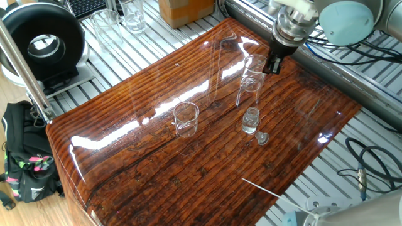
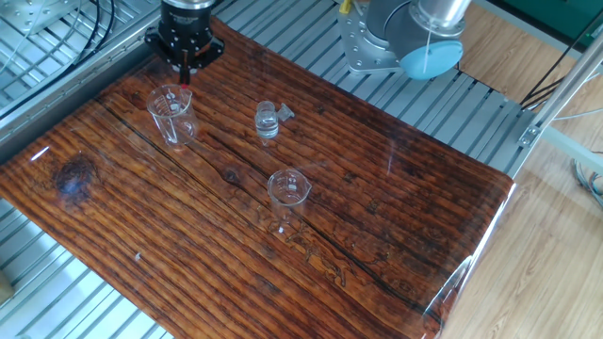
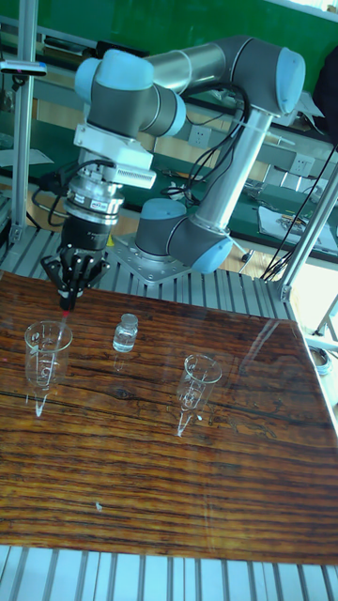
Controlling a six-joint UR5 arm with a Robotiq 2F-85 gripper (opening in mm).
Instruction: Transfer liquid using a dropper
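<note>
My gripper (image 3: pixel 69 293) is shut on the red bulb of the dropper (image 3: pixel 66 304), which hangs straight down. Its thin clear tube points into the mouth of a tall clear glass vessel (image 3: pixel 46 346) just below. The other fixed view has the gripper (image 2: pixel 186 66) over that vessel (image 2: pixel 171 111) at the table's back left, with the dropper bulb (image 2: pixel 185 79) between the fingers. In one fixed view the gripper (image 1: pixel 273 64) stands right of the vessel (image 1: pixel 250 80). The liquid is clear and shows in the small glass bottle.
A small glass bottle (image 2: pixel 267 121) stands mid-table with its stopper (image 2: pixel 285 112) lying beside it. A second tall glass vessel (image 2: pixel 288 193) stands nearer the centre. Off the wooden tabletop (image 2: pixel 377 217) lie the arm's base (image 2: pixel 396 42), more glassware (image 1: pixel 133 16) and a black fan (image 1: pixel 43 44).
</note>
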